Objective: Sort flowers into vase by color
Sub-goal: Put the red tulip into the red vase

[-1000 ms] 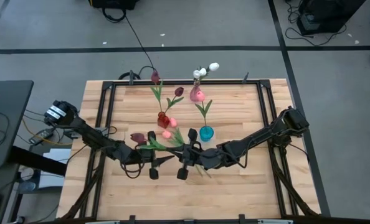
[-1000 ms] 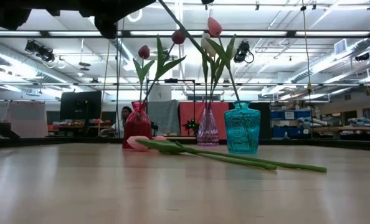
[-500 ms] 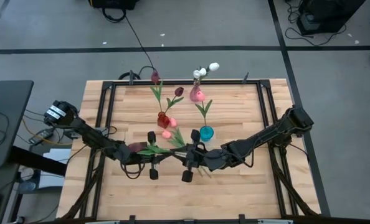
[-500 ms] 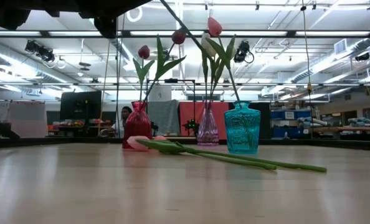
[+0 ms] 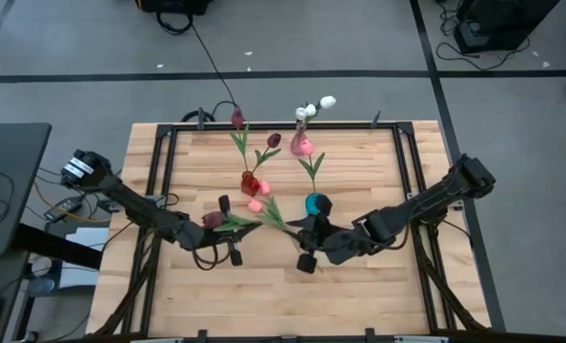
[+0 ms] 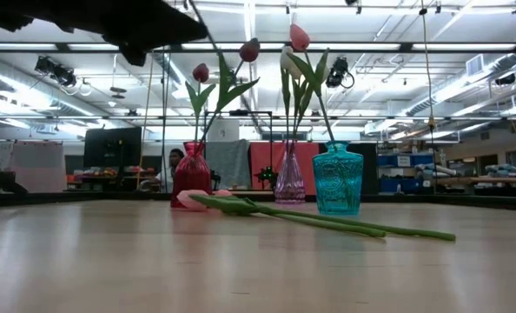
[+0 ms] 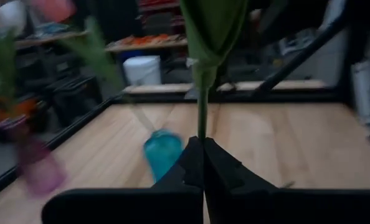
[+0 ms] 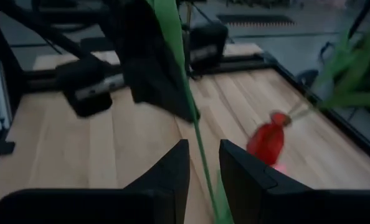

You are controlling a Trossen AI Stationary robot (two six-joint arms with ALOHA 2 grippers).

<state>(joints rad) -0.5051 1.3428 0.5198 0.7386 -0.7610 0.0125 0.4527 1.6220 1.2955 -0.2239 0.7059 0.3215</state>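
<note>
Altogether three vases [image 6: 337,178] (red, purple, teal), left tool [image 7: 202,144] pinching tulip stem [image 7: 201,118], right tool [image 8: 203,149] spread.

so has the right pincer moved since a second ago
Yes. In the high view the right pincer has backed off to the right, ending just below the teal vase instead of left of it.

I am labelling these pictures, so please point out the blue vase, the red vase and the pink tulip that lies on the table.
blue vase [image 6: 337,181]: low view, middle of its body.
red vase [image 6: 192,176]: low view, on its belly.
pink tulip [image 6: 191,199]: low view, on its flower head, lying on the table.
</note>
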